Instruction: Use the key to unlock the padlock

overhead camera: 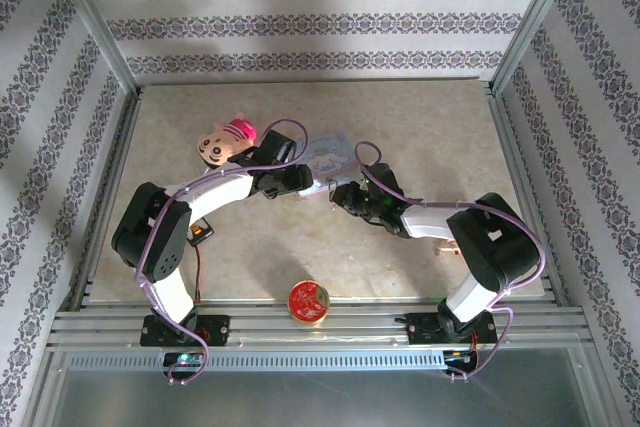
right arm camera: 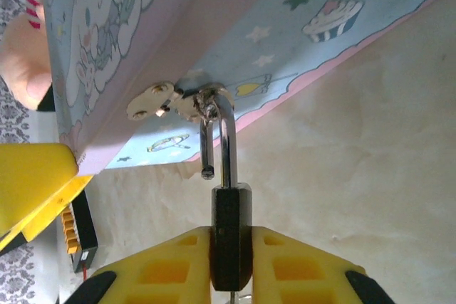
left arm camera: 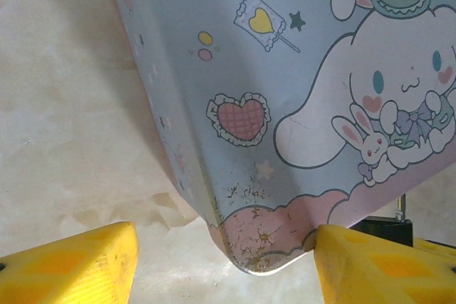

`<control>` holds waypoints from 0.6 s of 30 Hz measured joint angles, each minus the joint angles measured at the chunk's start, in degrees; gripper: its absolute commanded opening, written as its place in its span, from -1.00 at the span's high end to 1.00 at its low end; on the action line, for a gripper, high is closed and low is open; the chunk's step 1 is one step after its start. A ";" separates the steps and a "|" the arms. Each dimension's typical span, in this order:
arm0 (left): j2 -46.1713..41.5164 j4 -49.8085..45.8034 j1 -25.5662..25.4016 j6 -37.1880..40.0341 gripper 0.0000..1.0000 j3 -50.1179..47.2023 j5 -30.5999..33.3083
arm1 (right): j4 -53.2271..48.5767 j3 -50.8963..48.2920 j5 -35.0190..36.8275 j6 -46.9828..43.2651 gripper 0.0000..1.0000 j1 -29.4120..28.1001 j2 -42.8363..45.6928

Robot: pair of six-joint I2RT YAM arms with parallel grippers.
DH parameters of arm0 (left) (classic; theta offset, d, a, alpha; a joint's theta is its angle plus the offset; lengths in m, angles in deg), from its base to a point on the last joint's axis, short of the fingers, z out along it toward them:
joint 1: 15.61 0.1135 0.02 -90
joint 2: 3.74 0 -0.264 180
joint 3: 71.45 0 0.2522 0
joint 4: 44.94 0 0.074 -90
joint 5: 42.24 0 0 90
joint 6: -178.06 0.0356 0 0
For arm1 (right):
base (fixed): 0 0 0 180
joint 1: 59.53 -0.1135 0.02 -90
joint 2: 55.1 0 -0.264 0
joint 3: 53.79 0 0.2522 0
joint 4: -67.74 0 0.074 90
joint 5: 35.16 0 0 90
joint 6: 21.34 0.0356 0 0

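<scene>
The padlock is a small dark body with a silvery shackle. The shackle hangs in the metal hasp of the pale blue cartoon tin, and its short leg is out of the body, with its end free. My right gripper is shut on the padlock body, one yellow finger on each side. My left gripper is open astride the tin's worn lower corner. Its right finger is at the tin's edge, its left finger apart. The key is hidden. From above, both grippers meet at the tin.
A plush toy with a pink cap lies to the left of the tin. A round red disc sits at the near edge between the arm bases. A small black and orange device lies beside the left arm. Metal rails and patterned walls enclose the table.
</scene>
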 measured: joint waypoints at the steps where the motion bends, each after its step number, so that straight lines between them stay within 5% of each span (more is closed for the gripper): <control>1: 0.00 0.02 0.00 -0.07 -0.20 0.00 -0.02 | 0.15 -0.11 0.24 0.04 0.78 0.00 0.15; 18: -0.76 6.32 0.00 -2.21 0.04 -3.30 -2.58 | 8.26 -4.04 9.97 8.02 0.92 -3.82 0.22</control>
